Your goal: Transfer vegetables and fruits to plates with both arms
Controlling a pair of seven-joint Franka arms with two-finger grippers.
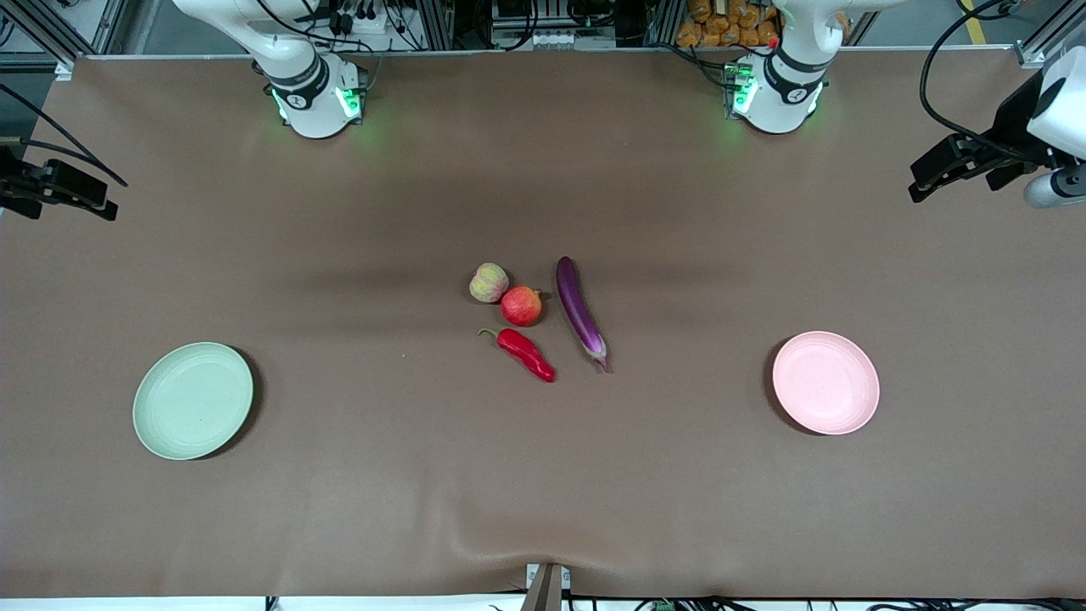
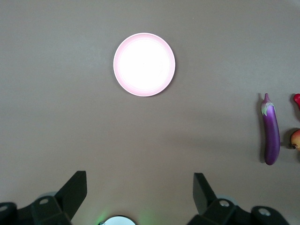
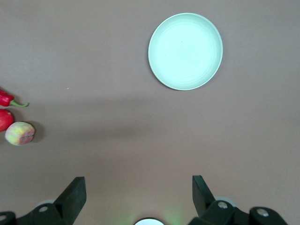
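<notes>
With nothing moved yet, the left gripper (image 2: 139, 197) and right gripper (image 3: 139, 197) hang spread and empty, so the next move calls for reaching toward the frame-centre eggplant (image 1: 580, 312) and chili pepper (image 1: 526, 353).

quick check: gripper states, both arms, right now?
Left gripper: open, holding nothing, up over bare table at the pink plate end.
Right gripper: open, holding nothing, up over bare table at the green plate end.

Both big white jointed arms wait raised near their ends of the brown table. The left arm's dark two-finger gripper (image 2: 139, 199) hangs with fingers spread wide; the right arm's dark two-finger gripper (image 3: 139, 199) likewise, empty.
</notes>
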